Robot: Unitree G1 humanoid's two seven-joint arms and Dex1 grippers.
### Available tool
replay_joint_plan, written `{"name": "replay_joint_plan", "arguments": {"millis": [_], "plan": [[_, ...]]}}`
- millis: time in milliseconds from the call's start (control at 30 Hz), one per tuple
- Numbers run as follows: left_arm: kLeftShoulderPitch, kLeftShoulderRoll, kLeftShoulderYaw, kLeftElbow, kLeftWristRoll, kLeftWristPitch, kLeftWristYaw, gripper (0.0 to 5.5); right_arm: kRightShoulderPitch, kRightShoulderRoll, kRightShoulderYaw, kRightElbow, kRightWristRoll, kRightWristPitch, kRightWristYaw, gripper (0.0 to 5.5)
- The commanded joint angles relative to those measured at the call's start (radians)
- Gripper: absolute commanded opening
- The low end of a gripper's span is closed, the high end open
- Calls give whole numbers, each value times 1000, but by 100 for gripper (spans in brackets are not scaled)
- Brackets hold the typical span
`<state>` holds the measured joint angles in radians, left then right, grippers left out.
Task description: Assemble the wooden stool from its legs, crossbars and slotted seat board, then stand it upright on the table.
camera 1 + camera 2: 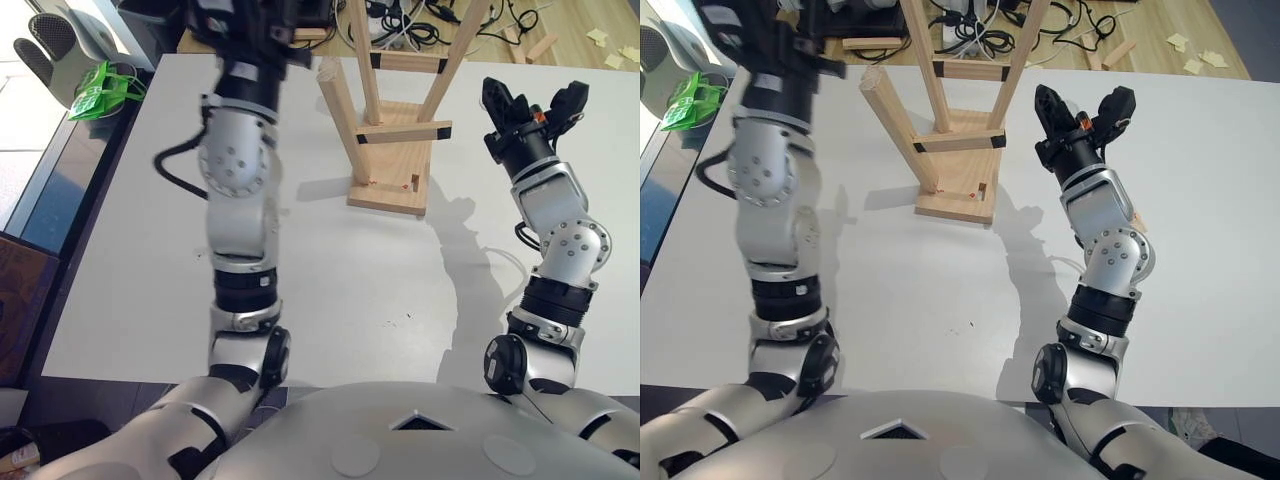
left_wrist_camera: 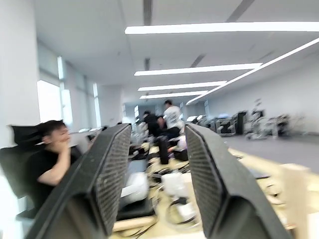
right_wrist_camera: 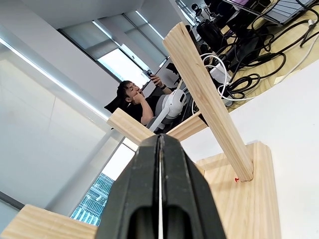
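Note:
The wooden stool point(image 1: 398, 165) stands upside down at the far middle of the white table point(image 1: 340, 290). Its seat board lies flat and its legs point(image 1: 345, 125) point up, joined by crossbars point(image 1: 405, 133) with black bands at the joints. My right gripper point(image 1: 538, 100) is held up to the right of the stool, apart from it. In the right wrist view its fingers point(image 3: 144, 189) are pressed together with nothing between them, the stool close ahead. My left arm point(image 1: 235, 160) is raised high left of the stool. Its gripper point(image 2: 157, 134) is open and holds nothing.
A green bag point(image 1: 100, 88) lies off the table's far left corner. Cables point(image 1: 420, 20) and wood scraps point(image 1: 600, 35) lie on a wooden tabletop beyond the far edge. The near half of the table is bare white surface.

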<state>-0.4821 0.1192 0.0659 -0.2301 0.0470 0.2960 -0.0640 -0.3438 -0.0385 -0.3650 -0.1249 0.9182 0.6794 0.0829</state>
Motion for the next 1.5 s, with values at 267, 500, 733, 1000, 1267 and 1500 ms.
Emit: {"name": "replay_joint_plan", "arguments": {"millis": [267, 500, 733, 1000, 1267, 1500], "plan": [[254, 352, 13, -247, -157, 891, -306, 343, 164, 188, 69, -196, 33, -83, -71, 0], [212, 287, 111, -323, -261, 729, -323, 417, 197, 93, 56, -291, -14, -188, -128, 0], [309, 185, 211, -294, -264, 567, -205, 423, 363, -353, -74, -85, -191, -185, 162, 78], [306, 67, 194, -239, -249, 388, -82, 423, 320, -535, -51, 177, -311, -89, 274, 219], [210, -27, 157, -151, -244, 259, 31, 423, 99, -609, 45, 500, -454, -39, 319, 347], [215, -59, 157, -128, -218, 165, 101, 423, 49, -647, 151, 669, -557, 9, 432, 467]]}}
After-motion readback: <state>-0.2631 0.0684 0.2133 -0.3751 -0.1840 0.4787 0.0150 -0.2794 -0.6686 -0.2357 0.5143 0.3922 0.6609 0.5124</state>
